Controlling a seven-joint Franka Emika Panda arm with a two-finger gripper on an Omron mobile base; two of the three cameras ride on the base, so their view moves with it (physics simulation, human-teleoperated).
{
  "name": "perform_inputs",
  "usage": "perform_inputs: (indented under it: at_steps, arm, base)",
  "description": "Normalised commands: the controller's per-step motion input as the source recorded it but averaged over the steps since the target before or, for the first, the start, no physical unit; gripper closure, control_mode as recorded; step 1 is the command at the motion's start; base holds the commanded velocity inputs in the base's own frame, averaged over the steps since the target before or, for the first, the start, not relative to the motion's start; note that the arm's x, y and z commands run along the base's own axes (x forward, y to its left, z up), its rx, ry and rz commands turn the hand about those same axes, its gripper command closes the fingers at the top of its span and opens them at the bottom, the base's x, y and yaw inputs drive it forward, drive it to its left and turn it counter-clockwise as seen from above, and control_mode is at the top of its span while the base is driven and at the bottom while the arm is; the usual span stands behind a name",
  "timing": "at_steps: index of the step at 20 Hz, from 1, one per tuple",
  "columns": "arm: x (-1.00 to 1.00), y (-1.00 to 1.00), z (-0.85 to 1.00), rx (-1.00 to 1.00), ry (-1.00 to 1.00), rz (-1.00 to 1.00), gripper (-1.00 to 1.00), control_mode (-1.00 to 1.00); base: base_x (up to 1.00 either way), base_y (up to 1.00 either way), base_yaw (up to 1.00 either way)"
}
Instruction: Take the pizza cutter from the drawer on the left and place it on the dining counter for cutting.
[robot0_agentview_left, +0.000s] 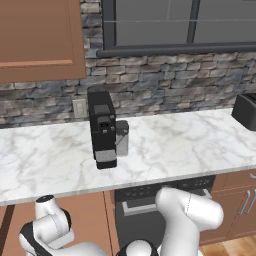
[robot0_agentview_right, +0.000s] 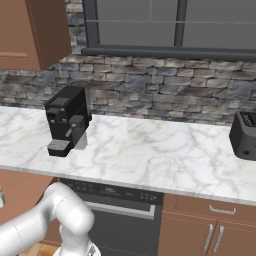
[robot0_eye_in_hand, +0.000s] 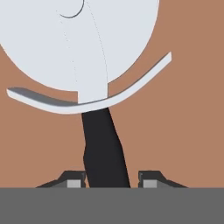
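In the hand view the pizza cutter lies flat just ahead of me. Its round pale wheel blade (robot0_eye_in_hand: 78, 39) is at the top, a curved pale guard (robot0_eye_in_hand: 92, 105) sits below it, and its black handle (robot0_eye_in_hand: 103, 144) runs down between my fingertips. My gripper (robot0_eye_in_hand: 112, 179) straddles the handle's end, jaws partly closed. The left fingertip (robot0_eye_in_hand: 75, 181) is about at the handle and the right fingertip (robot0_eye_in_hand: 150, 181) is a narrow gap away. The brown floor of the drawer (robot0_eye_in_hand: 183, 131) lies under the cutter. The dining counter is out of view.
A marble worktop (robot0_agentview_left: 175, 145) carries a black coffee machine (robot0_agentview_left: 102, 127) and a black toaster (robot0_agentview_right: 245, 135) at the right. Below it are a black dishwasher front (robot0_agentview_right: 125, 210) and brown cabinet doors (robot0_agentview_right: 200, 230). My white arm (robot0_agentview_left: 190, 210) bends down to the lower left.
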Motion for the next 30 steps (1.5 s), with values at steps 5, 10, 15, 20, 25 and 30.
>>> perform_inputs:
  at_steps: [5, 10, 15, 20, 25, 30]
  arm:
    - [0.00, 0.00, 0.00, 0.00, 0.00, 0.00, 1.00, -1.00]
    - [-0.03, 0.00, 0.15, 0.00, -0.01, 0.04, 1.00, -1.00]
    - [0.01, -0.03, 0.71, 0.00, -0.01, 0.01, 1.00, -1.00]
    - [-0.02, -0.03, 0.93, 0.00, 0.00, 0.00, 1.00, -1.00]
    - [-0.21, -0.13, 0.89, 0.00, -0.01, -0.02, 1.00, -1.00]
    - [-0.25, -0.43, 0.74, 0.00, -0.03, -0.03, 1.00, -1.00]
  base:
    - [0.00, 0.00, 0.00]
    - [0.00, 0.00, 0.00]
    - [0.00, 0.00, 0.00]
    - [0.00, 0.00, 0.00]
    - [0.00, 0.00, 0.00]
    - [0.00, 0.00, 0.00]
